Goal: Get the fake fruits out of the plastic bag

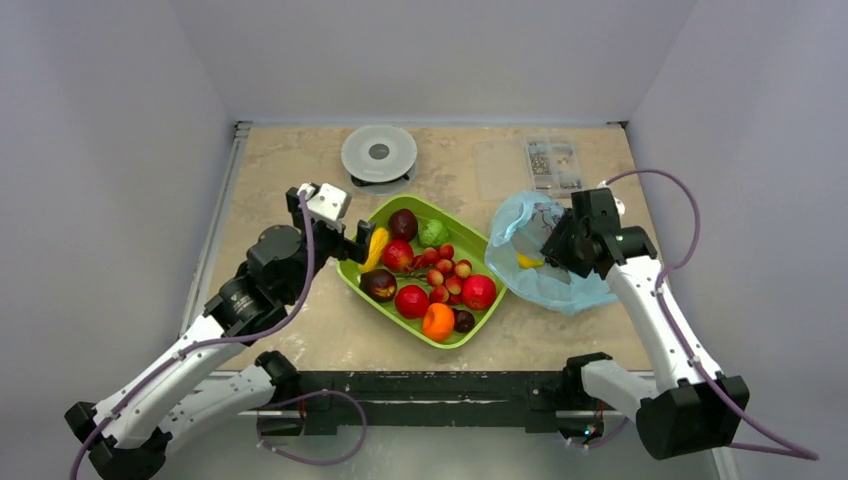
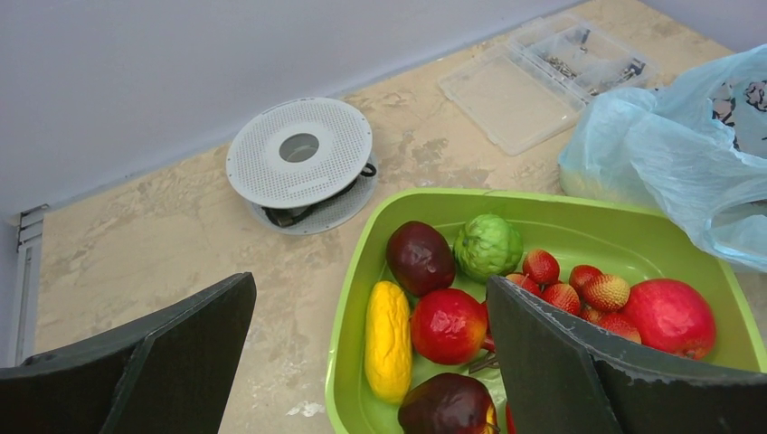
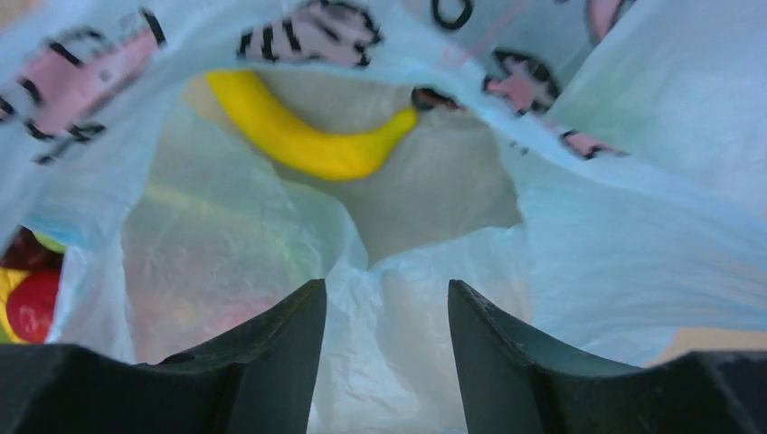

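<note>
The light-blue plastic bag [image 1: 550, 278] lies right of the green tray [image 1: 357, 272], mouth open. A yellow banana [image 3: 307, 136] lies inside it, also seen from above [image 1: 528, 262]. My right gripper [image 3: 387, 303] is open at the bag's mouth; from above it is over the bag [image 1: 556, 246]. The tray holds red balls [image 1: 478, 291], dark purple-brown fruits [image 1: 403, 222], an orange [image 1: 438, 321] and a yellow fruit [image 2: 388, 339]. My left gripper [image 2: 371, 362] is open and empty above the tray's left rim [image 2: 348, 298].
Small red berries [image 1: 445, 268] and a lumpy green ball [image 2: 488, 246] also lie in the tray. A white round disc [image 1: 379, 153] sits at the back. A clear parts box [image 1: 552, 162] with its open lid [image 1: 497, 165] sits behind the bag. Walls close in the sides.
</note>
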